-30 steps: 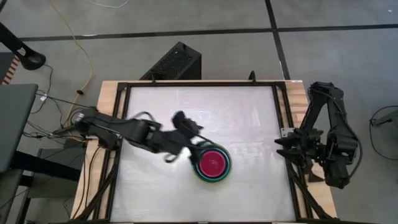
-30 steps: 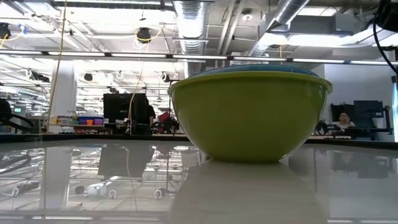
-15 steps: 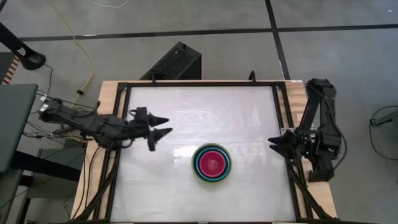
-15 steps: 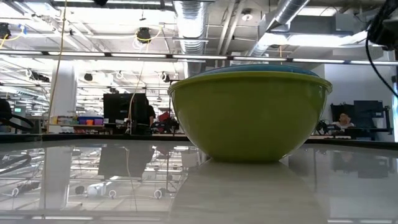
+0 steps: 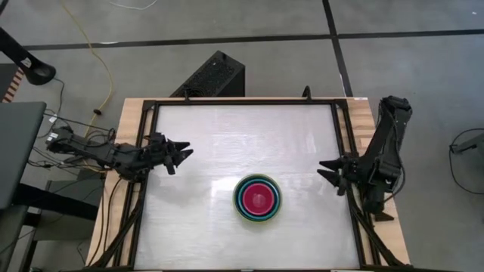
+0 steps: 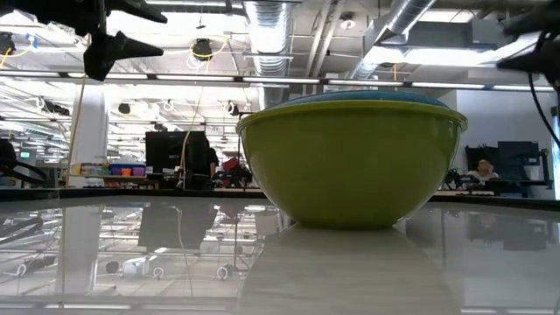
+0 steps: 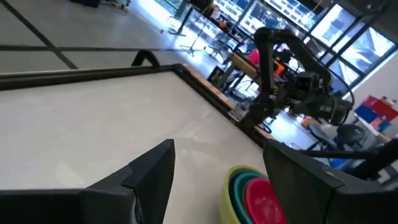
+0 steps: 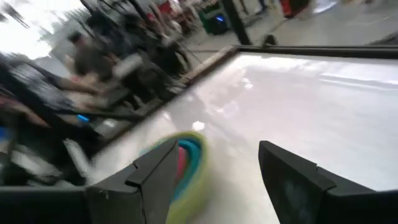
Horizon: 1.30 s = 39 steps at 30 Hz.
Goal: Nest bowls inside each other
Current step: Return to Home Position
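Note:
The bowls (image 5: 257, 198) stand nested in one stack near the table's middle, resting on the outer olive-green bowl's base (image 6: 350, 219). Blue and teal rims lie inside it, with the magenta-red bowl (image 7: 264, 200) innermost. My left gripper (image 5: 184, 151) hovers open over the table's left part, pointing level toward the right, well apart from the stack. My right gripper (image 5: 321, 169) hovers open at the table's right edge, pointing left. The stack shows beyond the fingers in both wrist views, as the bowls (image 7: 252, 190) and the bowls (image 8: 185, 163).
A black frame (image 5: 342, 121) rims the white table top (image 5: 242, 136). My right arm (image 7: 292, 87) shows across the table in the left wrist view. A black box (image 5: 213, 75) stands on the floor behind the table. People sit in the room beyond (image 6: 481, 168).
My left gripper has drawn back from beside the stack toward the table's left edge and has sunk, staying open. My right gripper has come down and a little way in over the table's right edge. The bowls have kept still.

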{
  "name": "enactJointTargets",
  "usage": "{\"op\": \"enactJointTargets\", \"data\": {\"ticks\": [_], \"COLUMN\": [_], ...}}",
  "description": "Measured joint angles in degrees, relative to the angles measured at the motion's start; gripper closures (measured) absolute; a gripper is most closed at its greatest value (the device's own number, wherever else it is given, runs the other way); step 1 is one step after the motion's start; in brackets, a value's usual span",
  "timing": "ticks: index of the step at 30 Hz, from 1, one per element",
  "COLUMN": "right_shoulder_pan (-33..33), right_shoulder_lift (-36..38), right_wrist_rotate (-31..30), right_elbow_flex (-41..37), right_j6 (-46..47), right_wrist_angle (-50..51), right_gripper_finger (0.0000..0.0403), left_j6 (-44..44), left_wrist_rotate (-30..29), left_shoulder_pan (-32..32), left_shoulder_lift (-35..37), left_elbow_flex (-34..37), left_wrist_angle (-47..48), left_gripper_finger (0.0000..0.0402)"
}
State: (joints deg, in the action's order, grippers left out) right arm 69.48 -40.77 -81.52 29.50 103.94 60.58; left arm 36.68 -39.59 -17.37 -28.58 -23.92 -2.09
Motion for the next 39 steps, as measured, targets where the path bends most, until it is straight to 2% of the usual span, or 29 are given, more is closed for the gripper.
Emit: {"op": "enactJointTargets", "data": {"ticks": [5,10,14,18,24,26,28,31,39], "right_shoulder_pan": [-1.7,-1.8,-2.5,-3.4,-4.1,-4.1,-4.9,-5.3,-9.1], "right_shoulder_lift": [1.0,1.5,1.6,1.5,1.4,1.3,0.9,0.2,0.3], "right_wrist_rotate": [1.8,0.5,0.7,-0.2,-4.0,-5.2,-5.9,-7.8,-8.2], "right_elbow_flex": [-2.2,-2.7,-2.7,-3.3,-10.5,-13.5,-13.6,-13.7,-13.7], "right_j6": [-4.5,-11.2,-15.6,-13.4,-4.8,-1.3,-3.4,-3.9,-3.9], "right_wrist_angle": [0.0,0.4,4.7,11.4,7.0,1.6,-3.0,-4.4,-3.9], "right_gripper_finger": [0.0149,0.0149,0.0149,0.0149,0.0149,0.0149,0.0149,0.0149,0.0149], "left_j6": [0.1,4.1,4.7,4.6,11.0,11.5,11.2,10.7,6.4], "left_wrist_rotate": [-1.8,-3.0,-3.6,-7.0,-14.7,-16.7,-17.5,-18.6,-20.9], "left_shoulder_pan": [0.0,0.0,0.0,0.0,0.0,0.0,0.0,0.0,0.0], "left_shoulder_lift": [1.7,2.1,2.1,2.1,1.4,1.2,1.2,1.3,1.3], "left_elbow_flex": [1.4,1.7,1.7,1.7,1.7,2.5,3.6,6.0,18.1], "left_wrist_angle": [2.0,10.2,14.4,18.2,21.7,21.0,20.2,16.5,-5.0], "left_gripper_finger": [0.0168,0.0168,0.0168,0.0168,0.0168,0.0168,0.0168,0.0168,0.0168]}}
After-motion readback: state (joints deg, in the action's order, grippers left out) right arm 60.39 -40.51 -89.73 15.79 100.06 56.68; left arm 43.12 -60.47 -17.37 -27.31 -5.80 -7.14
